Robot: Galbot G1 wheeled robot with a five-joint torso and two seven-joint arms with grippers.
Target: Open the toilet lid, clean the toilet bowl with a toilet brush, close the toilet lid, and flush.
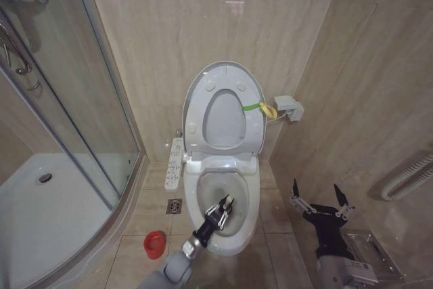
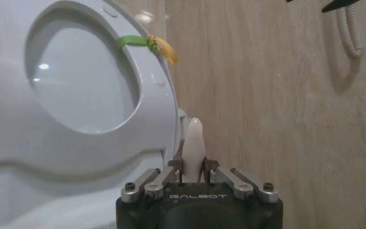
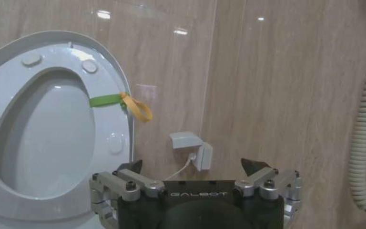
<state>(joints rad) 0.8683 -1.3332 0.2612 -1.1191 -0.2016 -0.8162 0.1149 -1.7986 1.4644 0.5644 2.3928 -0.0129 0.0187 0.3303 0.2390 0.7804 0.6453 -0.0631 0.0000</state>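
Raised white oval plastic toilet lid: glossy, smooth. White ceramic toilet bowl: glazed, shiny. Beige stone-look wall tiles: polished, reflective w/ highlights.

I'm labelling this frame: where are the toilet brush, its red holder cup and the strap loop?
toilet brush (image 2: 194, 143): left wrist view, white handle.
red holder cup (image 1: 155, 243): head view, its rim.
strap loop (image 1: 260, 107): head view, green-yellow band.

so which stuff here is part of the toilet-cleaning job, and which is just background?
Job:
- toilet lid, raised against the wall
- toilet bowl
- toilet brush, held in the left claw over the bowl
- red brush cup on the floor

Background:
- shower tray
- floor drain
- wall socket
- right claw, open, idle beside the toilet
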